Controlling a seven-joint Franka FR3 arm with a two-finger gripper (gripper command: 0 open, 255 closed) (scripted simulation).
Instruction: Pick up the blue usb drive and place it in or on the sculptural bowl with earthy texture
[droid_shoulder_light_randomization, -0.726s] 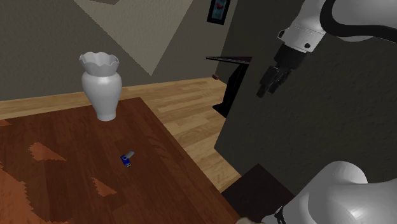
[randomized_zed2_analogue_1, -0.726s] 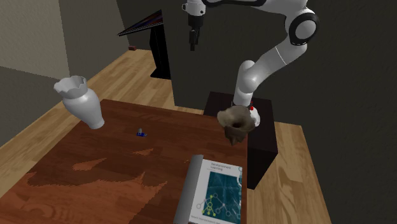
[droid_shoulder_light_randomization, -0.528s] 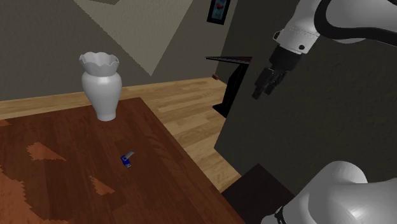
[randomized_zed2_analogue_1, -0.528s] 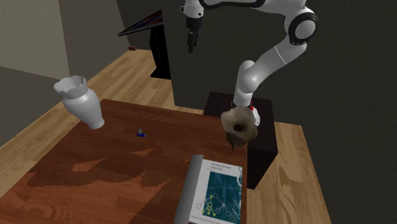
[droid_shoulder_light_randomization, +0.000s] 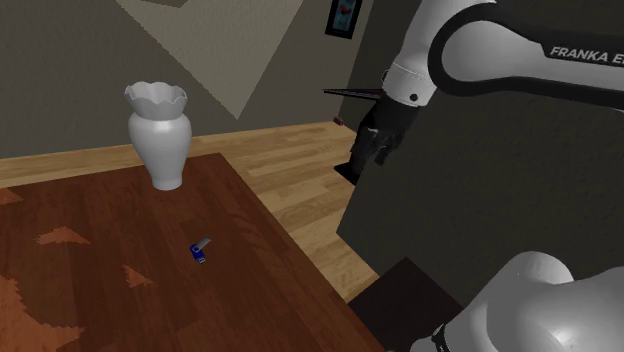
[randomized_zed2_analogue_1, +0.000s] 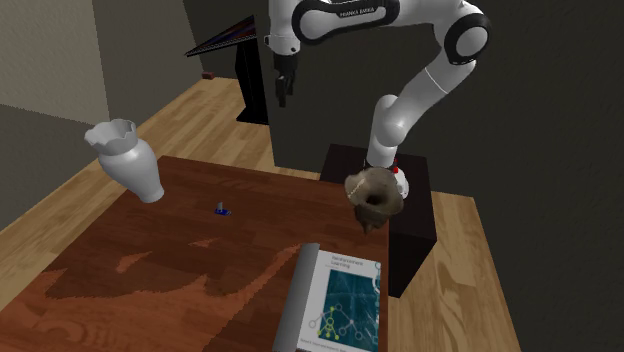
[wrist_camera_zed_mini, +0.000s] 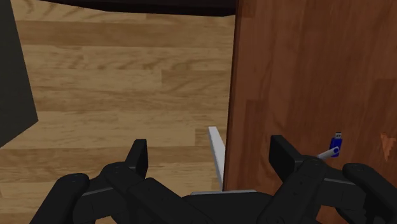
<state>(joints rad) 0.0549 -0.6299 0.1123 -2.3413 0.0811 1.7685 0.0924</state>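
Usb drive (droid_shoulder_light_randomization: 200, 249) on table (droid_shoulder_light_randomization: 100, 300) — bowl (randomized_zed2_analogue_1: 375, 197) apart, hand (wrist_camera_zed_mini: 209, 148) spread

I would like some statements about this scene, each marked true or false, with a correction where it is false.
1. The gripper is open and holds nothing. True.
2. The blue usb drive lies in the brown bowl. False: it lies on the table, apart from the bowl.
3. The white vase stands on the table. True.
4. The gripper touches the blue usb drive. False: it hangs in the air, apart from it.
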